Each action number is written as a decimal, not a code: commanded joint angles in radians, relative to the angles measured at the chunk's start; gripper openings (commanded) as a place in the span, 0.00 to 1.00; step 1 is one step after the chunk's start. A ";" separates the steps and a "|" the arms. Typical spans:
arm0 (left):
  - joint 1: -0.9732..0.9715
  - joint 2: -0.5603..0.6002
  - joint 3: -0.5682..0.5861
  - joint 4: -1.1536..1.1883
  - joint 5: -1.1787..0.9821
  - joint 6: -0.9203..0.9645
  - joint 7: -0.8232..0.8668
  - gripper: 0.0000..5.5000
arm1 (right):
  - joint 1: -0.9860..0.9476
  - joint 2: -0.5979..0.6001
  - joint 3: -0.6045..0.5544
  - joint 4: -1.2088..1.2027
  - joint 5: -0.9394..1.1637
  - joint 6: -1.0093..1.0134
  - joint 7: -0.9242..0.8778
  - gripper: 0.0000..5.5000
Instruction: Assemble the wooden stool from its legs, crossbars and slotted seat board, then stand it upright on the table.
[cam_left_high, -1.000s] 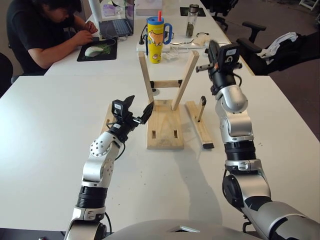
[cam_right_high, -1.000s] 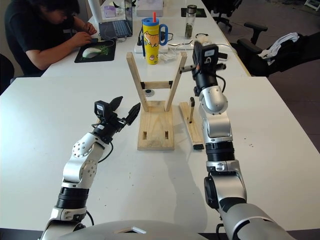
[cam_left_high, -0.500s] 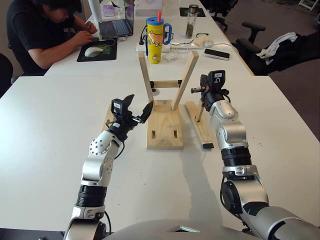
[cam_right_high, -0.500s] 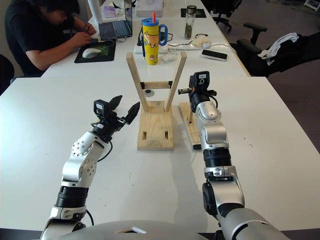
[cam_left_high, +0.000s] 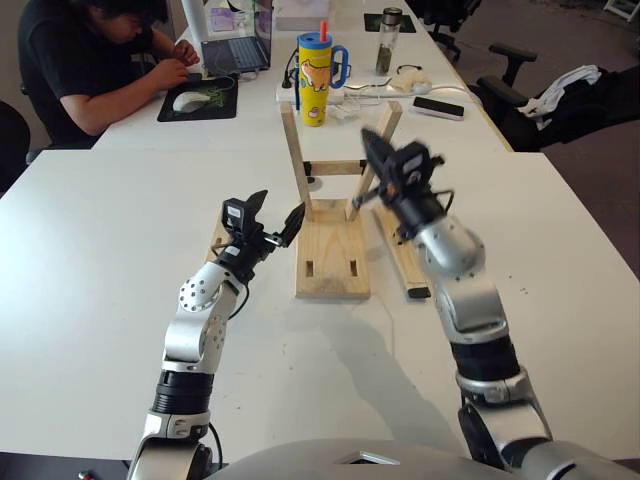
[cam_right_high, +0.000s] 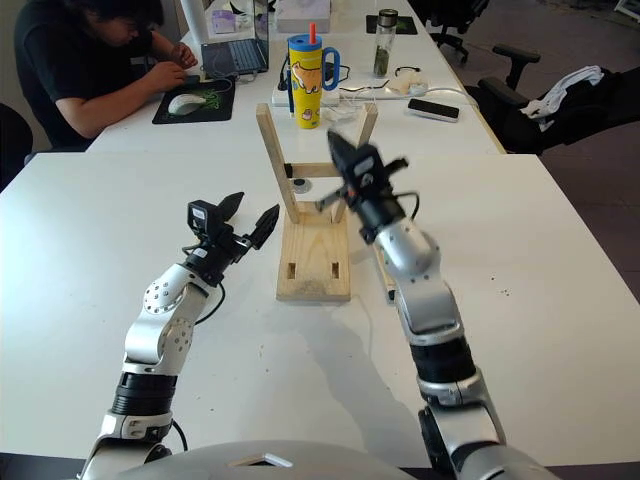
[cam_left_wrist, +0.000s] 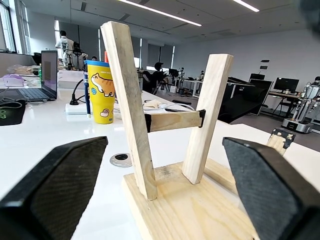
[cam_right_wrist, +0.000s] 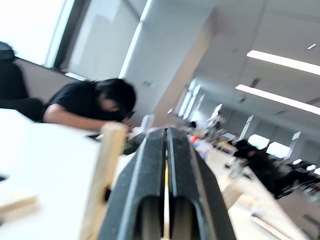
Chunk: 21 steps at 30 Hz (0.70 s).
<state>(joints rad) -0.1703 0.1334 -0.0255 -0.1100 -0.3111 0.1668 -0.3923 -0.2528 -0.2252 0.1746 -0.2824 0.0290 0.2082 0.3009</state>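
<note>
The slotted seat board (cam_left_high: 331, 262) lies flat on the white table (cam_left_high: 90, 250). Two legs (cam_left_wrist: 131, 110) stand up from it, joined by a crossbar (cam_left_wrist: 172, 121). A second leg-and-crossbar piece (cam_left_high: 402, 262) lies on the table right of the board, partly behind my right arm. My left gripper (cam_left_high: 270, 216) hovers open just left of the board, its pads (cam_left_wrist: 55, 190) well short of the standing legs. My right gripper (cam_left_high: 377, 152) is raised in front of the right standing leg, tilted, with its fingers (cam_right_wrist: 150, 185) pressed together on nothing.
Another wooden part (cam_left_high: 216, 240) lies under my left arm. On the far table stand a yellow cup (cam_left_high: 316, 80), a bottle (cam_left_high: 387, 40), a phone (cam_left_high: 438, 107) and a laptop (cam_left_high: 232, 45), where a person sits. An office chair (cam_left_high: 520, 95) is at the right.
My right arm dropped from beside the right leg's top toward the lying piece, then swung up and toward me across the right leg. The left arm has not moved.
</note>
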 joint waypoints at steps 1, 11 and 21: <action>0.035 -0.007 0.012 -0.044 -0.024 0.025 0.008 0.85 | 0.222 -0.053 -0.059 -0.112 0.113 0.212 0.056 0.13; 0.056 -0.023 0.017 -0.058 -0.045 0.013 0.009 0.98 | 0.202 -0.065 -0.174 -0.120 0.167 0.600 -0.057 0.40; 0.009 -0.013 0.002 -0.013 -0.040 0.026 -0.029 0.98 | 0.083 -0.116 -0.158 0.078 0.093 0.630 -0.060 0.56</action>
<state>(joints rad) -0.1428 0.1129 -0.0201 -0.1368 -0.3535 0.1875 -0.4113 -0.1398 -0.3374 0.0134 -0.2392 0.1252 0.8348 0.2362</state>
